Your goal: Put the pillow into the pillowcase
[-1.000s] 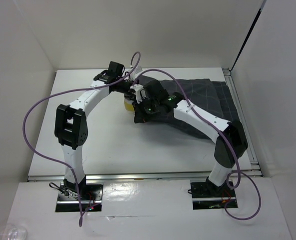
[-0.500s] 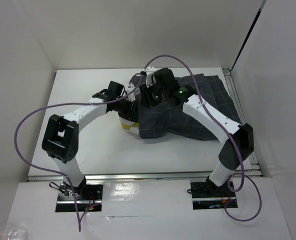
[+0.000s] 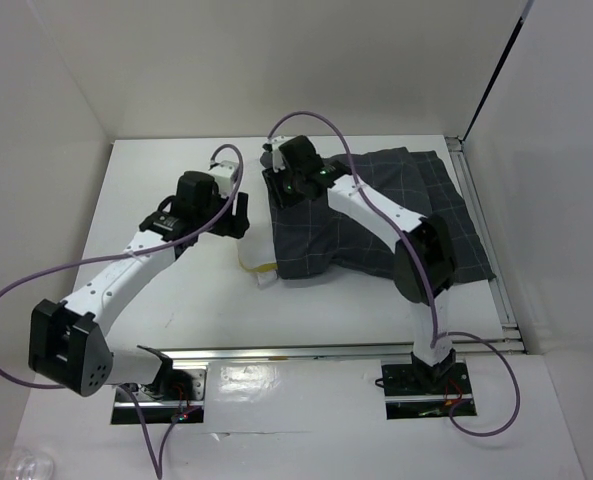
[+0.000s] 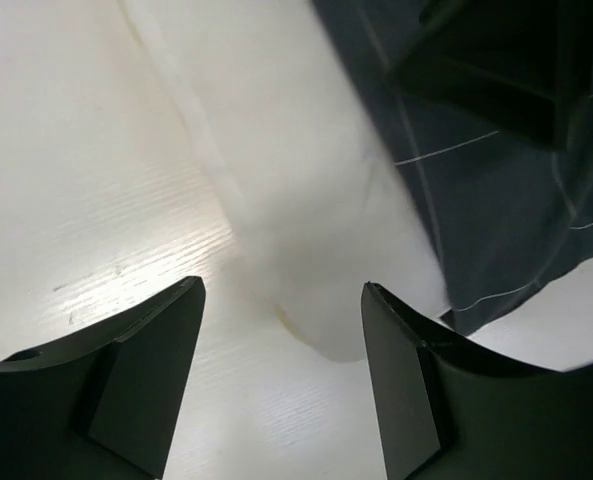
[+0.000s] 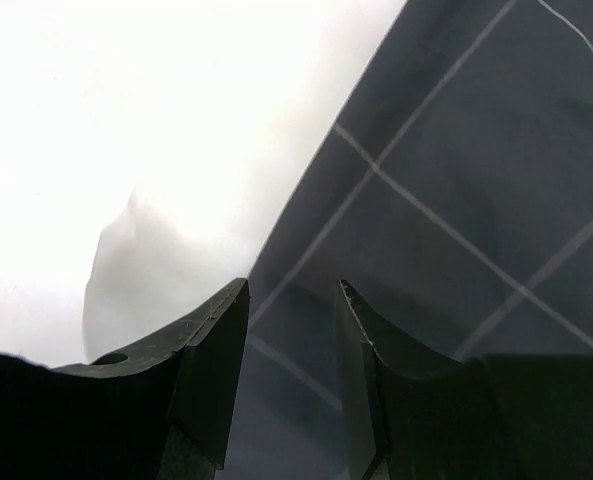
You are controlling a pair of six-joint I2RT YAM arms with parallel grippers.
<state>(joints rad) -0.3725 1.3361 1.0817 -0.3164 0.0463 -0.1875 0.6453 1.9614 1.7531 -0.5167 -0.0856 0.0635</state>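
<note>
The pillowcase (image 3: 376,215) is seen spread flat on the white counter (image 3: 176,300), at the 2 o'clock part of the surface in the overhead view. The pillow (image 3: 261,268) is almost wholly covered by it. Only the pillow's white end with a yellow band is left showing, along the left edge of the case, resting on the counter.

The left end effector (image 3: 234,215) is held just off the left edge of the pillowcase, apart from it. The exposed pillow end is found at about 5 o'clock from it, near but not touched, and the case at 3 o'clock. In the left wrist view its fingers (image 4: 146,370) are spread wide, with nothing caught between them. A pale, blurred shape is seen below the gap, and the checked cloth toward 2 o'clock.

The right end effector (image 3: 276,188) is placed over the 10 o'clock corner of the pillowcase. The pillow's near corner lies at about 6 o'clock from it, well apart. In the right wrist view its fingers (image 5: 211,370) are parted by a narrow gap, through which the checked cloth is seen below. Nothing is seen pinched. The cloth's edge is seen running diagonally just beyond the fingertips, with the white pillow toward 10 o'clock.
</note>
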